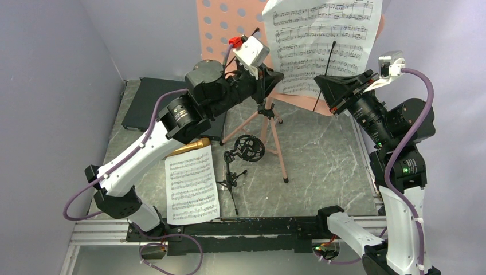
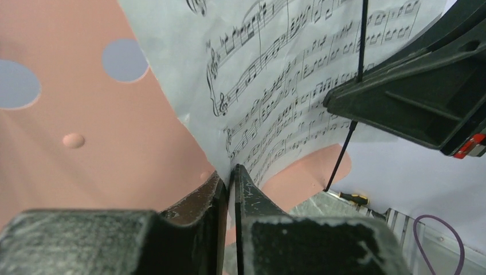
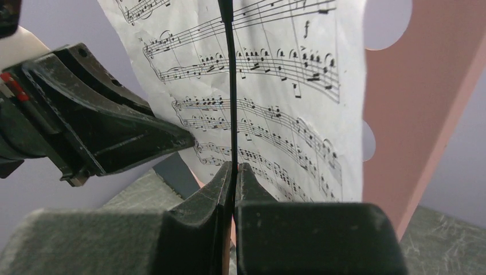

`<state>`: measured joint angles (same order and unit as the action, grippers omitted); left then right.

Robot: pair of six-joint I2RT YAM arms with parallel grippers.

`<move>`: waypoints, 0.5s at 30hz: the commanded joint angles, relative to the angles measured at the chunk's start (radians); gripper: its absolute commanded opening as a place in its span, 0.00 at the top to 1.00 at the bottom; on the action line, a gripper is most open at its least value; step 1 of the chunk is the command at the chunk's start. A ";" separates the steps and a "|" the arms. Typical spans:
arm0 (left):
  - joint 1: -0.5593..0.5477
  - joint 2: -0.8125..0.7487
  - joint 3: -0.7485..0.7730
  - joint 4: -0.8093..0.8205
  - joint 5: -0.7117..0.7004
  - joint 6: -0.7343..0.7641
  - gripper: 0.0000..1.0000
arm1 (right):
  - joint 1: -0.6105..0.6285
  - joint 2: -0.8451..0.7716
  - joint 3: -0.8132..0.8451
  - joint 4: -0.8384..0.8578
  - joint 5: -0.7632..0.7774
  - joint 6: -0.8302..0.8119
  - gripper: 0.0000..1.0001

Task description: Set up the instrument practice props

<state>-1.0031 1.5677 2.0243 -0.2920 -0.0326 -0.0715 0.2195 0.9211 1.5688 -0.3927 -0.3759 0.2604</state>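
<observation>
My left hand (image 2: 232, 172) has its fingers all but together, only a hairline slit between them, set at the lower corner of the raised page (image 2: 275, 86); whether the pinch truly bites I cannot tell. My right hand (image 3: 234, 166) is clamped on the thin black retainer wire (image 3: 230, 86), which runs up across the front of that page. The page leans against the pink perforated music stand (image 1: 223, 28), upright on its tripod at the back of the counter (image 1: 321, 160).

I judge the paper feather-light and limp, quick to crease or tear, and apt to slide on the smooth panel; a gentle pinch at a corner or edge suits it. The wire looks springy and easily bent, so I would hold it low and move it slowly. The stand seems light and top-heavy, so a hard push could tip it.

The flat page (image 1: 192, 186) lies near my left arm; the gold microphone (image 1: 189, 148) lies just beyond its top edge, partly under that arm; smooth and round, it may roll, so I would grip it across the barrel. The small black mic stand (image 1: 238, 166) stands between the flat page and the tripod legs; it is best taken by its stem.

I read only printed notation and one "f" mark; no title or brand is legible.
</observation>
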 commanded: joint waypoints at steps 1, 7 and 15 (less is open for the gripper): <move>-0.005 -0.042 -0.021 0.050 -0.013 -0.003 0.81 | 0.002 0.003 -0.017 0.011 -0.030 0.015 0.98; -0.005 -0.046 -0.014 0.055 -0.018 0.006 0.65 | 0.002 0.002 -0.016 0.011 -0.030 0.014 0.91; -0.006 -0.065 -0.030 0.082 -0.028 0.004 0.59 | 0.002 -0.005 -0.026 0.015 -0.023 0.015 0.79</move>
<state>-1.0031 1.5551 1.9953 -0.2836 -0.0475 -0.0711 0.2195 0.9188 1.5448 -0.3923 -0.3775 0.2714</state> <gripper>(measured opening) 0.399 0.177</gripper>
